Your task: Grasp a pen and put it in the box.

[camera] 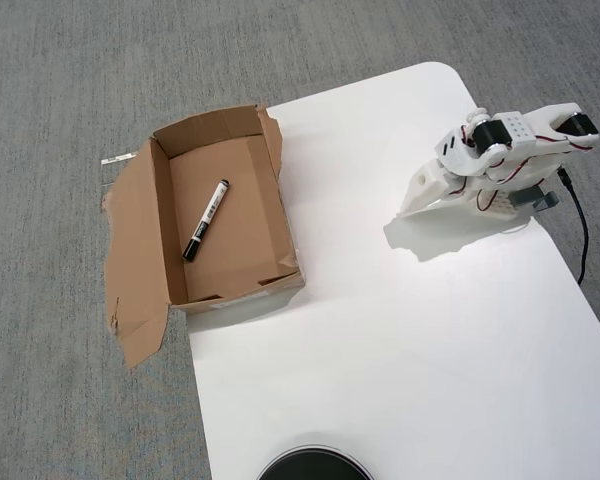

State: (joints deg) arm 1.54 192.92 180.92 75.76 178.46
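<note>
In the overhead view the pen (206, 220), white with a black cap and a dark label, lies slantwise on the floor of the brown cardboard box (242, 215). The box sits at the table's left edge, with one large flap (135, 265) splayed out over the carpet. My gripper (412, 207) is far to the right, folded down with its tip on the white table, and its fingers look shut with nothing between them. It is well apart from both box and pen.
The white table (380, 340) stretches between box and arm. A black round object (313, 465) pokes in at the bottom edge. A black cable (580, 235) runs off the arm's base at the right. Grey carpet surrounds the table.
</note>
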